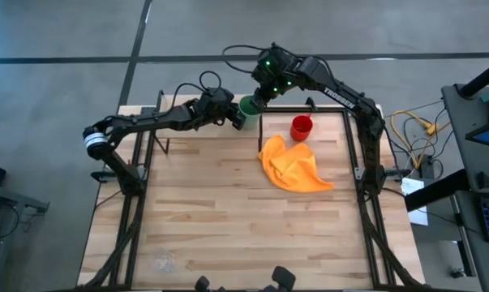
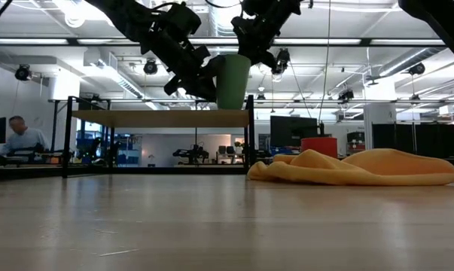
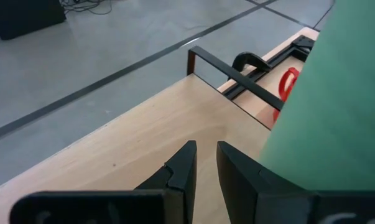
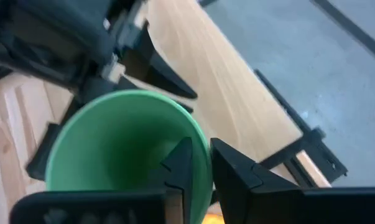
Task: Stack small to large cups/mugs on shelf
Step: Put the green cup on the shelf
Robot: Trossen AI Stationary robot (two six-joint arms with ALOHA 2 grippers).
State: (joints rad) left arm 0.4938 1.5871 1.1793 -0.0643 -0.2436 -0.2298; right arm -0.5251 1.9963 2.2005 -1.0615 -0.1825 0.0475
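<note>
Upper centre of the high view: right gripper [image 4: 196, 165] fingers pinch the green cup [image 2: 233, 80] rim on the shelf [image 2: 159, 117]; release gently, keeping the near-closed, empty left gripper [image 3: 204, 163] clear

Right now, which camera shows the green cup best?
The low view: the whole green cup stands upright on the shelf. The high view shows a small patch, the right wrist view its open mouth, the left wrist view only its wall.
</note>
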